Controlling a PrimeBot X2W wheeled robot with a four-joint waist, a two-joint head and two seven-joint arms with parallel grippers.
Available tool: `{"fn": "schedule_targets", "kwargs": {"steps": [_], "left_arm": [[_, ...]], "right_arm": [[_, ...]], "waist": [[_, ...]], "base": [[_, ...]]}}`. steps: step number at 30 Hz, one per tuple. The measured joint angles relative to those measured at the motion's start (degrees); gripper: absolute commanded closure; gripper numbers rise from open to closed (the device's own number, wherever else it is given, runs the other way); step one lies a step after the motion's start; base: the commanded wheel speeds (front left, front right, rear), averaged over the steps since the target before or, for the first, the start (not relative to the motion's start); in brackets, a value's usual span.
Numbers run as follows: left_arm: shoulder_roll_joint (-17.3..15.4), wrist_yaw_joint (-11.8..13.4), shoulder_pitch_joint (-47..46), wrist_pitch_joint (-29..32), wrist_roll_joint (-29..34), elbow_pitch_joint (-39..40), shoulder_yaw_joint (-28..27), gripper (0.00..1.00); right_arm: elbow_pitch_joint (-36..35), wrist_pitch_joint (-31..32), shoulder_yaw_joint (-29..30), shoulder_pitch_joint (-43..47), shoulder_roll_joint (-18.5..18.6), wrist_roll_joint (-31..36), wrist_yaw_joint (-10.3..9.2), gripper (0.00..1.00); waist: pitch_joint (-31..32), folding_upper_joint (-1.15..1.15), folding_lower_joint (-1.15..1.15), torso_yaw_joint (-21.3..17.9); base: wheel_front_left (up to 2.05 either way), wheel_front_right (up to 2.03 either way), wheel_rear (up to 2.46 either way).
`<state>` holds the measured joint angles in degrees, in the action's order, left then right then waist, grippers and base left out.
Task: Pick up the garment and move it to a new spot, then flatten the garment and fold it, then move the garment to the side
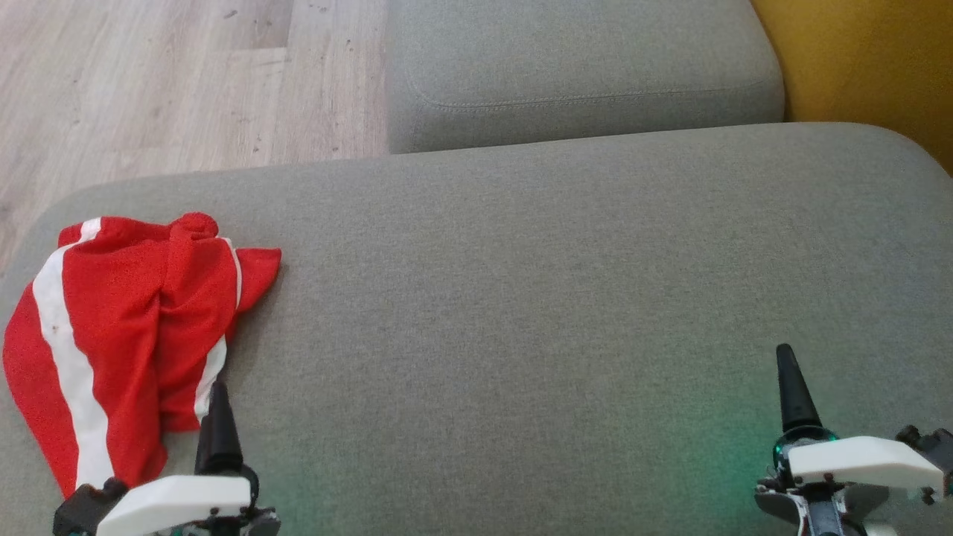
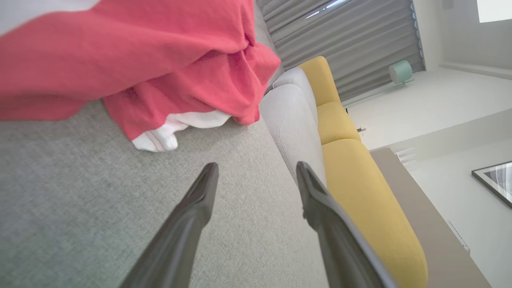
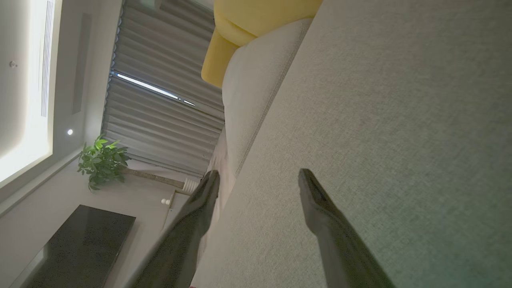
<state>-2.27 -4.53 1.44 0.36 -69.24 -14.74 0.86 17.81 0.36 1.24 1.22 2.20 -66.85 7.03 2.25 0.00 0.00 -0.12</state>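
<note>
lying in a crumpled heap on the grey cushion [image 1: 558, 298], the red garment [image 1: 126, 335] sits just ahead of the left pincer [image 2: 256, 170] and to its outer side. in the left wrist view its nearest folds are close to the fingertips but apart from them. the left pincer is released, jaws spread wide with nothing between them. the right pincer [image 3: 258, 174] is likewise released and empty, over bare cushion, with the garment well off on its inner side, beyond the left pincer.

the garment looks like soft, opaque knit: light, wholly limp, and likely to drape and stretch rather than keep any shape. it probably won't slide freely on the woven cushion, so a drag would likely bunch it further. a pinch on a single layer may lift only one fold and leave the rest trailing. the better holds seem to be the firmer edges: the white hem [image 2: 160, 140] that pokes out just ahead of the left pincer, or the bunched ridge [image 1: 195, 223] at the end of the heap farthest from it. the white stripe [image 1: 67, 350] gives a line to follow when flattening. nothing about it looks fragile.
</note>
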Motion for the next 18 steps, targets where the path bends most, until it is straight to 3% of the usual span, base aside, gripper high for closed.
{"fn": "schedule_targets", "kwargs": {"steps": [18], "left_arm": [[0.0, 2.0, 0.2, -2.9, 13.3, 1.7, 3.2, 0.00]], "right_arm": [[-2.5, -3.0, -2.9, 0.6, 0.0, 14.0, 0.00, 0.00]], "waist": [[1.0, 0.00, 0.00, 0.0]], "base": [[0.00, 0.00, 0.00]]}}
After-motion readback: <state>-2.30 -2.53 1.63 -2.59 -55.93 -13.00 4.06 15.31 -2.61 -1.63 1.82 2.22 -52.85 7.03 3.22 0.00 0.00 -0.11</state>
